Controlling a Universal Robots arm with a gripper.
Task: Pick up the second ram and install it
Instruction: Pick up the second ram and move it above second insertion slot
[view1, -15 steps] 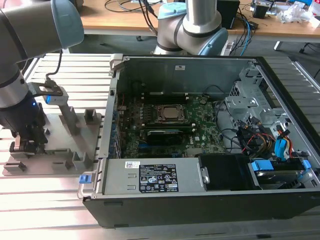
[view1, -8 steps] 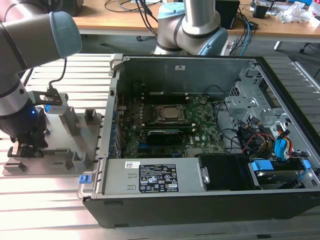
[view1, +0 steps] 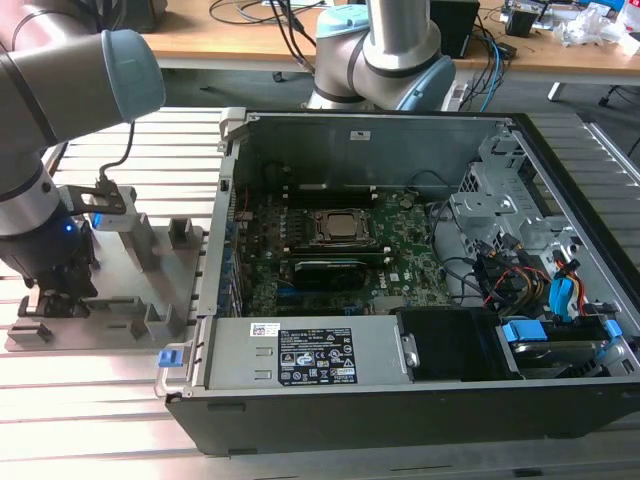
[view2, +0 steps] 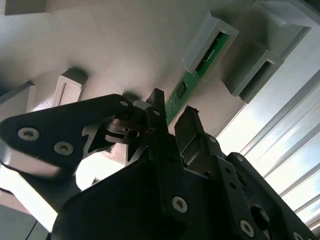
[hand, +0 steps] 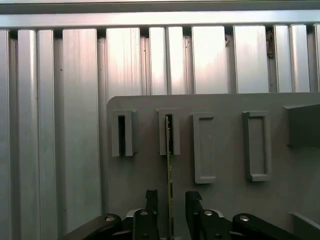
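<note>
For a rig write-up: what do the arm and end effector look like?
The arm has silver-grey tubular links, pale blue joint caps and a black cable near the wrist. Its end effector is black, with two narrow fingers and silver screw heads.

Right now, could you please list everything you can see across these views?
table: one, slatted aluminium, under everything
computer case: one, black, open, lying on the table
motherboard: one, green, inside the case
CPU socket: one, silver-framed, middle of the motherboard
power supply: one, silver, along the case's nearer wall
fixture: one, grey, on the table at the exterior view's left of the case
ram stick: one, green, standing on edge in a holder on the fixture
arm: one, grey with pale blue caps, reaching down over the fixture
end effector: one, black, open, fingers either side of the ram stick, not touching it
</note>
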